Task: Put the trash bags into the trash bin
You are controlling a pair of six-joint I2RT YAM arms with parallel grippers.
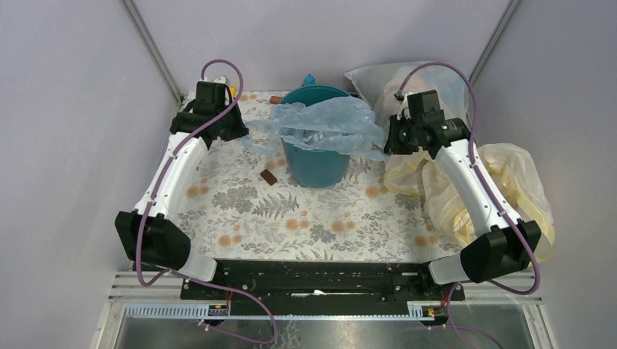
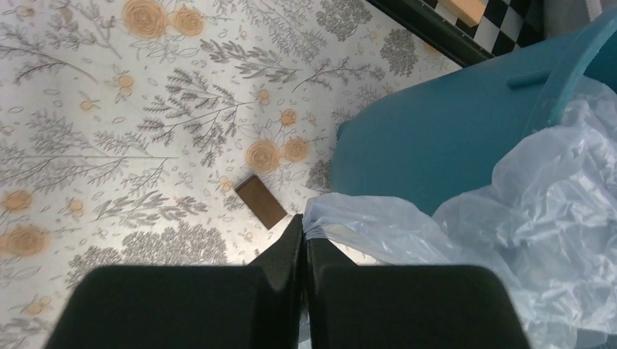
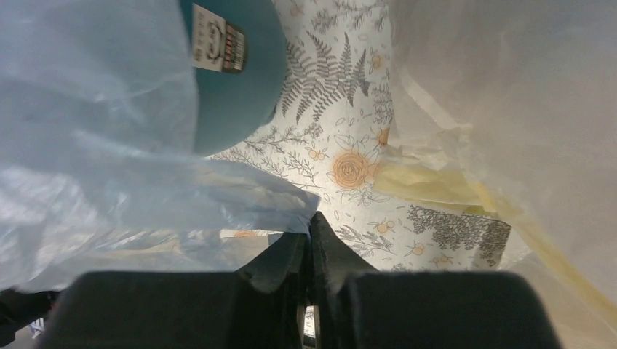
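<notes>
Top external view shows you the trash bag (image 1: 331, 120) draped across the trash bin (image 1: 314, 166), upper centre; your left claw (image 2: 304, 236) and right claw (image 3: 309, 234) each pinch its edge, closed.

The left arm (image 1: 178, 163) and right arm (image 1: 469, 178) look alike. Each has a smooth white shell on its long link, with bulky, rounded black housings at the shoulder and wrist. A thin purple cable (image 1: 220, 62) (image 1: 435, 64) runs along each arm, looping above the left wrist and the right wrist. Both arms rise from a flat black base rail (image 1: 320, 280) at the near edge of the desk (image 1: 305, 218). The left hand (image 2: 303, 225) and right hand (image 3: 311, 222) are matte black, with blocky fingers that taper to narrow wedge tips.
</notes>
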